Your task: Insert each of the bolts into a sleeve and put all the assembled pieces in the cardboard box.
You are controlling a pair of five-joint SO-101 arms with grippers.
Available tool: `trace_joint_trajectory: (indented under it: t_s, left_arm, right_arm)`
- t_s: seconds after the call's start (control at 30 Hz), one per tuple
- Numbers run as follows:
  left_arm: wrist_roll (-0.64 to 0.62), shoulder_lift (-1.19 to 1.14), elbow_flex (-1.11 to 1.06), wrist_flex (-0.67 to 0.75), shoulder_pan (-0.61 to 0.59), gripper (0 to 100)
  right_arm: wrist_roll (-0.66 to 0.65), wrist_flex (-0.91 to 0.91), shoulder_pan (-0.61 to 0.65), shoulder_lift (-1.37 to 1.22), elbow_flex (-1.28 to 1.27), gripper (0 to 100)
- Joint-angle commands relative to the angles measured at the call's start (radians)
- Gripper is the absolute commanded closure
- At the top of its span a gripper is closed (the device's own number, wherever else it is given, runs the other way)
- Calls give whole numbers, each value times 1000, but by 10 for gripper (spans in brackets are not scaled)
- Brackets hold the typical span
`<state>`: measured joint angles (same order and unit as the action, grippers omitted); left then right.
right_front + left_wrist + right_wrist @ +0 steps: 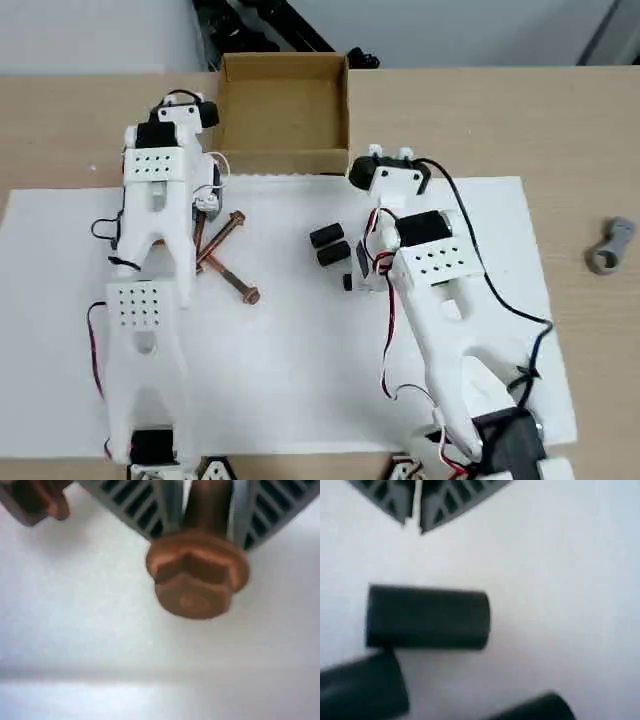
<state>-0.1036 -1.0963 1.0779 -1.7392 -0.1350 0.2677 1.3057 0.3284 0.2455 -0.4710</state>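
At the left of the high view, the left gripper [203, 215] is clamped on a bolt [196, 580]. The shank is pinched between its ribbed fingers [125, 505] and the hex head pokes out past them. Two loose bolts [238, 284] lie crossed on the white sheet [300, 380] just right of it. The cardboard box [285, 158] sits at upper centre, beyond the sheet's far edge.

The black sleeves [330, 245] lie side by side at mid-frame, well apart from the held bolt and just left of the right gripper [362, 268], so the right arm is plainly the nearer one. That gripper is clenched on nothing, with only a thin slit between its fingers [455, 500].

The closest sleeve [427, 617] lies flat on the surface a little beyond the fingertips. Its long axis runs across the slit, along the line the fingers close on. I'd say the wrist has to turn, or the fingers part widely, before they can pinch the barrel across its width.
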Motion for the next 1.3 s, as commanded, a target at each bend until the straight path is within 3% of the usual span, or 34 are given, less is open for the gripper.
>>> trace_joint_trajectory:
  t_s: [0.0,0.13,0.33,0.57,0.83,1.27]
  left_arm:
    - [25,-12,15,5,-21,993]
    - [29,57,30,-14,-3,993]
    - [29,227,-28,-15,48,993]
    - [51,540,-303,-14,68,993]
    - [101,1008,-696,-14,71,993]
    - [198,1648,-1176,-12,64,993]
  right_arm:
    - [9,31,-4,16,48,993]
    - [23,77,-5,13,101,991]
    - [186,180,-7,5,258,991]
    - [310,183,-5,-8,278,990]
    - [483,182,-4,-193,301,990]
    - [615,193,59,-332,436,991]
